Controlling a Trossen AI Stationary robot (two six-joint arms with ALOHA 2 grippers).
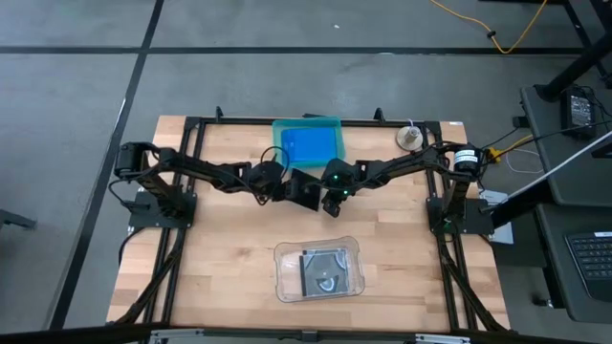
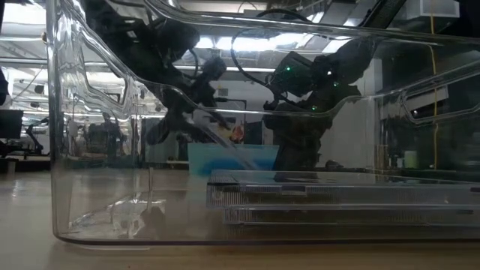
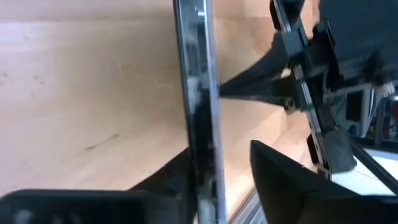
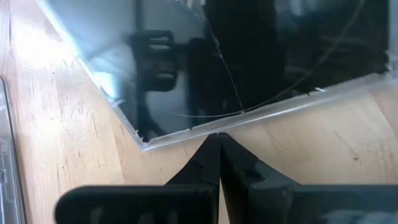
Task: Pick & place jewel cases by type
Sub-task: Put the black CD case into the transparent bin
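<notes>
Dark glossy square jewel case stands on edge, left gripper closing around it; right gripper pinched closed at its edge.

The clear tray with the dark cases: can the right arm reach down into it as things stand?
Probably yes: the clear tray is open-topped with nothing over it. The right gripper and left gripper meet farther back at a dark case.

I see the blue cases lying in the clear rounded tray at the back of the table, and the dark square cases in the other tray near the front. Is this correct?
Not quite. The blue jewel cases lie in the teal tray at the back, not the clear one. The clear rounded tray is the front one, holding the dark square cases. The high view shows this; the rest is right.
</notes>
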